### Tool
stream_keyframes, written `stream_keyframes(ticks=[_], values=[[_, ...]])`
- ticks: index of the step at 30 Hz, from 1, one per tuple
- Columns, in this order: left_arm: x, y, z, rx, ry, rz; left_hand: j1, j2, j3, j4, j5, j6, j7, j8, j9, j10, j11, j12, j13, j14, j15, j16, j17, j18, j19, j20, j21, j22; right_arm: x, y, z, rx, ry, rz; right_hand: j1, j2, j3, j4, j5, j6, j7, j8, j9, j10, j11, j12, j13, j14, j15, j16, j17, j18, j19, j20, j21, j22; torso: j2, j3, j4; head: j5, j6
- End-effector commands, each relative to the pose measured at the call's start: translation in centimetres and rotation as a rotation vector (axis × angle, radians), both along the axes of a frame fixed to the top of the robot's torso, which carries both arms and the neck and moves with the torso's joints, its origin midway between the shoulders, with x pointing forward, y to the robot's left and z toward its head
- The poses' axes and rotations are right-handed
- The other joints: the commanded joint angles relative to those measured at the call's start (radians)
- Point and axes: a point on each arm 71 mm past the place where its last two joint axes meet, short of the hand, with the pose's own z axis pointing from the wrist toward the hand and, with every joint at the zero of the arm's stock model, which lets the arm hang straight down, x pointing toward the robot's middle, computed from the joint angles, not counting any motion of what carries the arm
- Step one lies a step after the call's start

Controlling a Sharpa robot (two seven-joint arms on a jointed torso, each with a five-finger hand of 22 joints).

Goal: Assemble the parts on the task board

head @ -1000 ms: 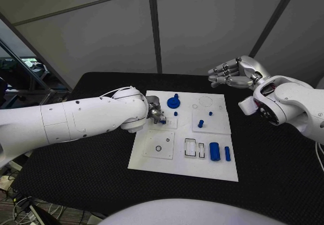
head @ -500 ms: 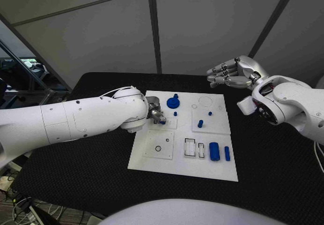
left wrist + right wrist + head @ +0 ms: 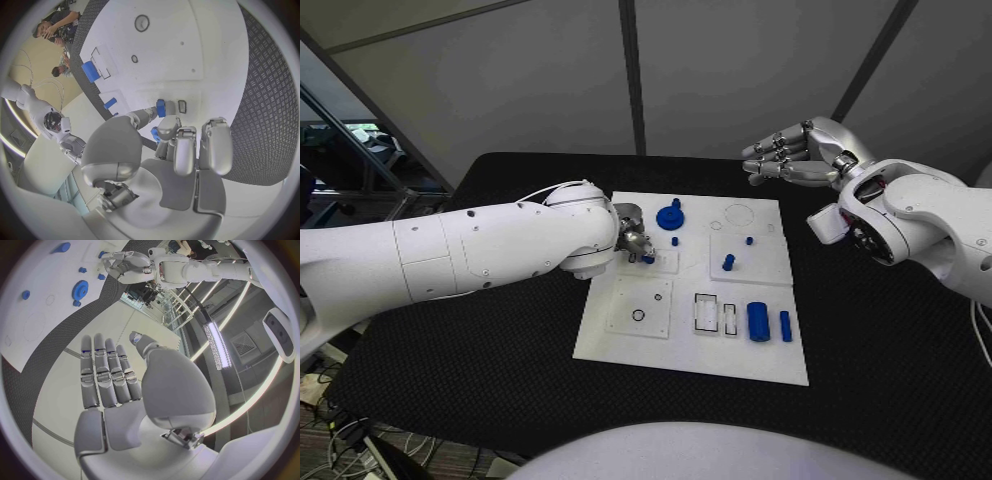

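The white rectangular task board (image 3: 689, 345) lies in the middle of the black table (image 3: 473, 380). The left hand (image 3: 633, 240) sits low over the board's left side, at the small oblong inset plate near the far-left corner; its fingers are curled down onto a small blue peg (image 3: 648, 259), and in the left wrist view the thumb and fingertips (image 3: 164, 125) close round a small blue piece (image 3: 160, 107) at a slot in the board. Compared with a second ago the left hand stays at the same spot on the board, and the white forearm has shifted only very slightly.

The blue gear-shaped part (image 3: 671, 216) stands near the board's far edge, just beside the left hand. A small blue peg (image 3: 675, 241) stands just nearer than the gear, and another blue upright peg (image 3: 728, 263) stands toward the board's right half. The large blue cylinder (image 3: 759, 322) and the slim blue bar (image 3: 786, 327) lie side by side near the board's right edge, unmoved. A small black ring (image 3: 638, 316) lies on the board's near-left inset plate.

The right hand (image 3: 790, 158) hangs in the air beyond the board's far-right corner, fingers loosely apart and slightly bent, holding nothing; it has barely drifted since the earlier frames. In the right wrist view its fingers (image 3: 106, 375) lie straight and side by side.
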Motion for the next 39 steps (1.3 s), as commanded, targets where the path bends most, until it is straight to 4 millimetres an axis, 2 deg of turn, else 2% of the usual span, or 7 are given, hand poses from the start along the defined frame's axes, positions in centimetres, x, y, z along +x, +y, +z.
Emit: stream_keyframes(ticks=[1, 5, 11, 30, 39], values=[[-0.1, 0.31, -0.46, 0.038, 0.033, -0.009, -0.019, -0.005, 0.077, -0.088, 0.004, 0.0, -0.01, 0.008, -0.003, -0.003, -0.004, -0.006, -0.003, 0.1, -0.008, 0.006, 0.254, -0.025, 0.003, -0.005, 0.005, 0.034, -0.02, 0.17, 0.2, -0.001, -0.009, 0.01, -0.01, 0.003, -0.004, 0.001, 0.007, -0.004, 0.006, -0.005, 0.001, -0.004, 0.0, -0.002, -0.001, -0.006, 0.002, -0.005, -0.002, 0.011, 0.008, -0.002, -0.004, -0.002, 0.001, -0.0006, -0.001, -0.002, 0.0], [0.01, 0.4, -0.48, 0.044, 0.037, -0.01, -0.046, -0.015, 0.049, -0.073, 0.003, 0.007, -0.016, 0.017, -0.008, 0.002, -0.009, -0.002, -0.001, 0.1, -0.012, 0.007, 0.255, -0.026, 0.005, -0.008, 0.006, 0.037, -0.01, 0.18, 0.21, -0.002, -0.011, 0.009, -0.01, 0.003, -0.004, 0.002, 0.009, -0.005, 0.006, -0.005, 0.001, -0.005, 0.0, -0.002, -0.002, -0.007, 0.002, -0.005, -0.002, 0.011, 0.008, -0.002, -0.005, -0.003, 0.001, -0.0008, 0.0003, -0.007, -0.002], [0.24, 0.39, -0.46, 0.048, 0.031, -0.007, -0.068, -0.021, 0.022, -0.057, 0.003, 0.013, -0.019, 0.023, -0.016, 0.006, -0.012, 0.001, 0.001, 0.101, -0.014, 0.007, 0.255, -0.027, 0.009, -0.011, 0.008, 0.042, 0.02, 0.23, 0.23, -0.001, -0.015, 0.008, -0.012, 0.001, -0.007, 0.003, 0.014, -0.007, 0.007, -0.006, 0.001, -0.007, 0.002, -0.003, -0.003, -0.008, 0.003, -0.005, -0.004, 0.01, 0.009, -0.001, -0.009, -0.005, 0.0, -0.0003, 0.0001, -0.007, -0.001], [0.72, 0.38, -0.46, 0.051, 0.025, 0.003, -0.122, -0.029, -0.067, 0.001, 0.002, 0.033, -0.025, 0.041, -0.052, 0.018, -0.016, 0.014, 0.009, 0.1, -0.018, 0.007, 0.255, -0.03, 0.019, -0.016, 0.014, 0.057, 0.04, 0.37, 0.22, 0.001, -0.015, 0.011, -0.019, -0.001, -0.016, 0.008, 0.021, -0.013, 0.01, -0.008, 0.0, -0.011, 0.005, -0.002, -0.005, -0.013, 0.005, -0.005, -0.007, 0.01, 0.01, 0.001, -0.018, -0.011, 0.001, -0.0001, -0.0006, -0.011, -0.004], [0.74, 0.13, -0.46, 0.051, 0.026, -0.004, -0.125, -0.027, -0.081, 0.008, 0.002, 0.039, -0.027, 0.045, -0.058, 0.025, -0.017, 0.021, 0.018, 0.1, -0.019, 0.007, 0.255, -0.031, 0.022, -0.017, 0.016, 0.062, 0.05, 0.39, 0.21, 0.0, -0.014, 0.012, -0.021, -0.001, -0.018, 0.009, 0.023, -0.013, 0.01, -0.008, 0.0, -0.012, 0.005, -0.002, -0.005, -0.013, 0.006, -0.005, -0.008, 0.01, 0.01, 0.001, -0.02, -0.012, 0.0, -0.0004, 0.0001, -0.014, -0.007]])
